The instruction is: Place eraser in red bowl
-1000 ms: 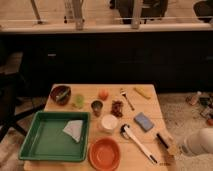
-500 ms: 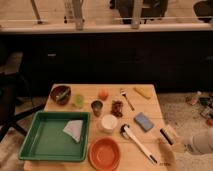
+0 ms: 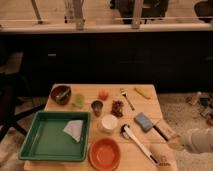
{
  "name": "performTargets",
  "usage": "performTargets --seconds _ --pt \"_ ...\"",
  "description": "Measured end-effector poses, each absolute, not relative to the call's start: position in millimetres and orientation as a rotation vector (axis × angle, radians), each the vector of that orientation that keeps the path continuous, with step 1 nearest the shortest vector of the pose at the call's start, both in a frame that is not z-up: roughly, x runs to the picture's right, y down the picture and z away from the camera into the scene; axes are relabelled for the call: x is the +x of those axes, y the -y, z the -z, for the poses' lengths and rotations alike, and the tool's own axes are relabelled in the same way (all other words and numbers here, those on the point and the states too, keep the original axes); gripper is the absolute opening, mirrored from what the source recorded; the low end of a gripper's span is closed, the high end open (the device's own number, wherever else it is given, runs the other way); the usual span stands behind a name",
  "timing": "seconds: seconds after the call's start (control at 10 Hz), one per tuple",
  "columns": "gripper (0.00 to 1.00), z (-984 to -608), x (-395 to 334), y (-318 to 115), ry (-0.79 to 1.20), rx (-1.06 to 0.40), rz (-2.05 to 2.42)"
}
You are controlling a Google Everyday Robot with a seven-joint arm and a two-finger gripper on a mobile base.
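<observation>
The eraser (image 3: 163,130), a tan block with a black strip along one side, is held in my gripper above the wooden table (image 3: 150,107) near its right edge. The red bowl (image 3: 105,153), round and shallow, stands at the table's front edge, left of the eraser and apart from it. My gripper (image 3: 173,143) comes in from the lower right on a white arm (image 3: 199,140) and holds the eraser by its near end, raised over the table's right front corner.
A blue-grey sponge pad (image 3: 144,121) lies just left of the eraser. A white-handled brush (image 3: 138,143) lies between eraser and red bowl. Also on the table are a white cup (image 3: 109,122), a green tray (image 3: 37,145) with a cloth, and a dark brown bowl (image 3: 61,93).
The arm at the right edge has risen clearly near the table's right front corner. The eraser has moved with it; the other things have stayed where they were.
</observation>
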State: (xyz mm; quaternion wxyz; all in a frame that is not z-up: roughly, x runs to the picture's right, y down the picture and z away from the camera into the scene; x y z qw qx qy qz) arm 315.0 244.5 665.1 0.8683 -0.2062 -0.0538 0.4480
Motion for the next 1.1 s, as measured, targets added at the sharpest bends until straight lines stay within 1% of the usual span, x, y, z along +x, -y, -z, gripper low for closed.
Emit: performTargets --seconds 0.4,1.0,1.1 --pt "0.0 -644.7 264.1 -241.6 0.232 -0.426 -0.596" --pt "0.0 -642.5 257.7 -240.5 0.249 -0.419 -0.555" --pt "0.0 -643.0 253.9 -234.7 0.266 -0.404 -0.525"
